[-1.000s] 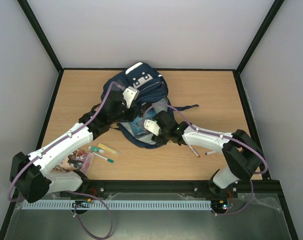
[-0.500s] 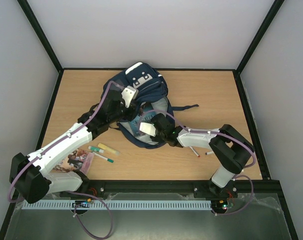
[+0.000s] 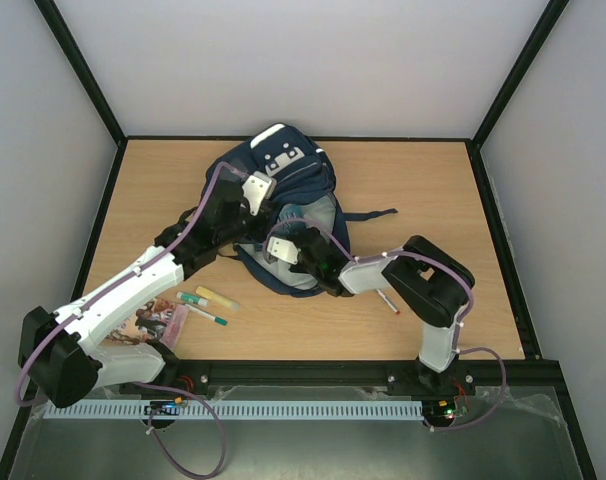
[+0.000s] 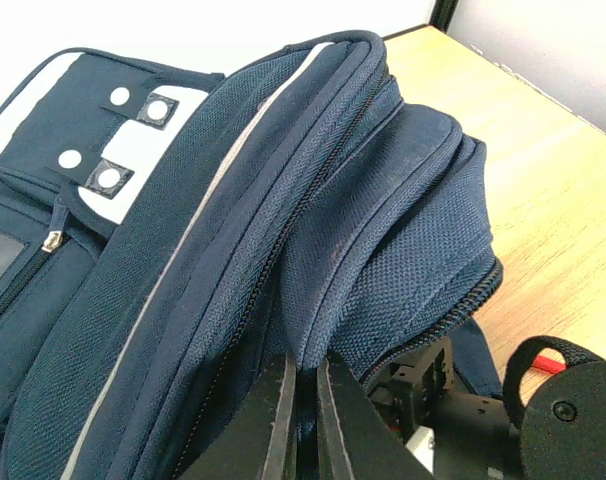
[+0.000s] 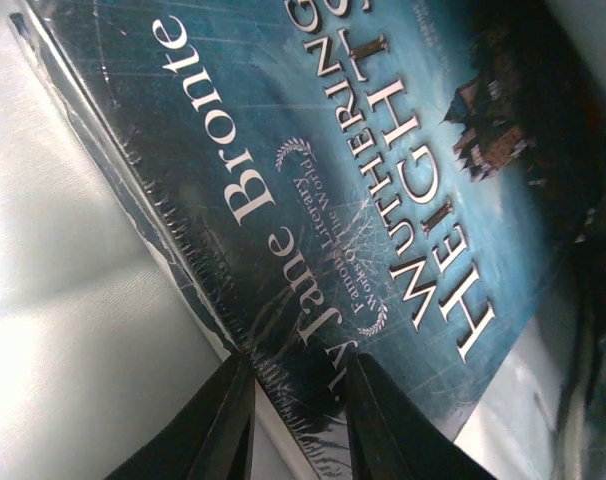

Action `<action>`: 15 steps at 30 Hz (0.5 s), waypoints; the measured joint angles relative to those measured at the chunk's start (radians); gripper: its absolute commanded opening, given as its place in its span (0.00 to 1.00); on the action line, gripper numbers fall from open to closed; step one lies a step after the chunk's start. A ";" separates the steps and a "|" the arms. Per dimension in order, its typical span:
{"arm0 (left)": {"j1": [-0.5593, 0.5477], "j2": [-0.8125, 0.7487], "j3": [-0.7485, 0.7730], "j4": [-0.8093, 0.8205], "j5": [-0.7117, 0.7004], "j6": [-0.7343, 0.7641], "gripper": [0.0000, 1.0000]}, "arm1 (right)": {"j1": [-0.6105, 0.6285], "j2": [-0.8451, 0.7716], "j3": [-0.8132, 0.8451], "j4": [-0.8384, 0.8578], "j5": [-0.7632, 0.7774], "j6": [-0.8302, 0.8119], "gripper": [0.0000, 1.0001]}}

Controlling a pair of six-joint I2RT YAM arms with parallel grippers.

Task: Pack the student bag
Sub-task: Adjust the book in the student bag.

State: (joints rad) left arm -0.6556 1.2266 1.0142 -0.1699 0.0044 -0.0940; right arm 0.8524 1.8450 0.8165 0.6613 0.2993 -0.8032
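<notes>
Nipped soft, limp student bag (image 4: pixel 183 250) by its opening rim, left pincer (image 4: pixel 301 420) fully closed on fabric. Straddled slick wrapped book (image 5: pixel 383 200) at spine with right pincer (image 5: pixel 293 420); clamp unclear.

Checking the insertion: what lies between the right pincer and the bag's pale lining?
A book, Wuthering Heights: its edge sits between the right pincer's fingers, with the bag's lining beyond. The right wrist view shows it.

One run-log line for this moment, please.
left gripper shut on student bag rim | right gripper jaws astride book edge inside bag, grip unclear | pens on table
</notes>
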 measured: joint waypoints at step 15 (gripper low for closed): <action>0.010 -0.005 0.000 0.000 -0.002 0.000 0.02 | -0.008 0.161 0.131 0.202 0.059 -0.104 0.23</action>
State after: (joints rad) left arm -0.6453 1.2213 1.0142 -0.1699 0.0025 -0.0937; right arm 0.8440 2.0064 0.9474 0.8635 0.3580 -0.9070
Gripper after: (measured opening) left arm 0.055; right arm 0.230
